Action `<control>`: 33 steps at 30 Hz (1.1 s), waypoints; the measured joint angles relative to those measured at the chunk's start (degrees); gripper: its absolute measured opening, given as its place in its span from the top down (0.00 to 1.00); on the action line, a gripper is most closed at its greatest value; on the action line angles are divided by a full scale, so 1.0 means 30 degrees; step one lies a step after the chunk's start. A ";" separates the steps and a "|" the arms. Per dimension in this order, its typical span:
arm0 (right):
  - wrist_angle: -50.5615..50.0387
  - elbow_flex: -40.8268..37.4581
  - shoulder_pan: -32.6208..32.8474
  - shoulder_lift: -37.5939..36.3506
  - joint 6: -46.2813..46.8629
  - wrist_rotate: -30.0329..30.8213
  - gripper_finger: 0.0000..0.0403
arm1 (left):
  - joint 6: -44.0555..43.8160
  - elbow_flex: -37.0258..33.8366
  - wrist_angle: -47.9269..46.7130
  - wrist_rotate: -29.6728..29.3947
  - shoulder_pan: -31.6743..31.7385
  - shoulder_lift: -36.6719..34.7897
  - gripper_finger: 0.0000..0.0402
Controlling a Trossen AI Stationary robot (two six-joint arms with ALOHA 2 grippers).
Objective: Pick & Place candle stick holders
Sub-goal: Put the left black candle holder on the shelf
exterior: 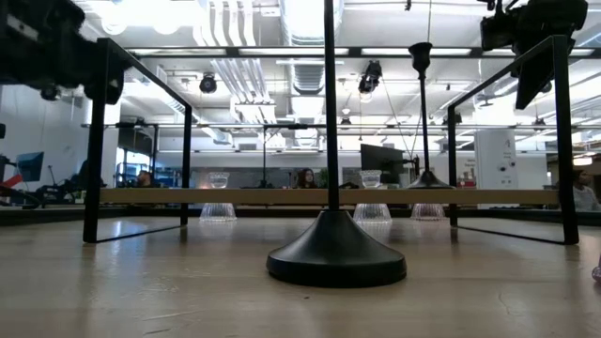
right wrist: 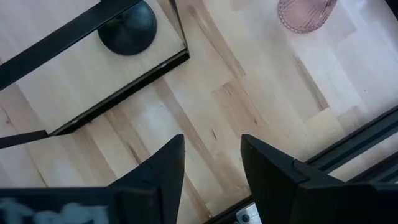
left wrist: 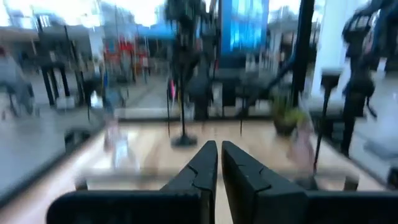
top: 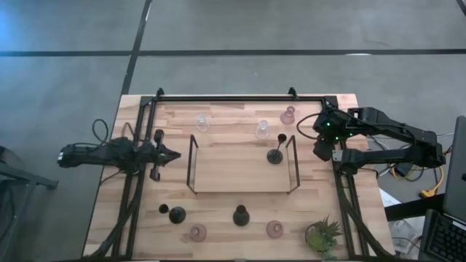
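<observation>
One black candle stick holder (top: 275, 154) stands on its round base on the raised wooden shelf (top: 218, 171) mid-table; it also shows in the right wrist view (right wrist: 127, 28). Two clear glass holders (top: 202, 122) (top: 263, 129) and a pink one (top: 288, 115) stand behind the shelf. Two black holders (top: 177, 214) (top: 241, 215) and two pink ones (top: 198, 232) (top: 274, 228) stand near the front edge. My left gripper (top: 175, 154) is shut and empty, level, just left of the shelf. My right gripper (right wrist: 211, 146) is open and empty, pointing down above bare table right of the shelf (top: 321, 149).
The shelf's black wire frame (top: 294, 164) rises at its left and right ends. A small green potted plant (top: 322, 234) stands at the front right corner. Black rails (top: 240, 97) run along the table's far edge and sides. Bare wood lies between the shelf and the right rail.
</observation>
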 joint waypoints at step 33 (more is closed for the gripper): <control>0.0094 -0.0058 -0.0002 0.0007 0.0358 0.0347 0.73 | -0.8057 1.6132 -1.4258 -0.2724 -0.8419 1.4373 0.93</control>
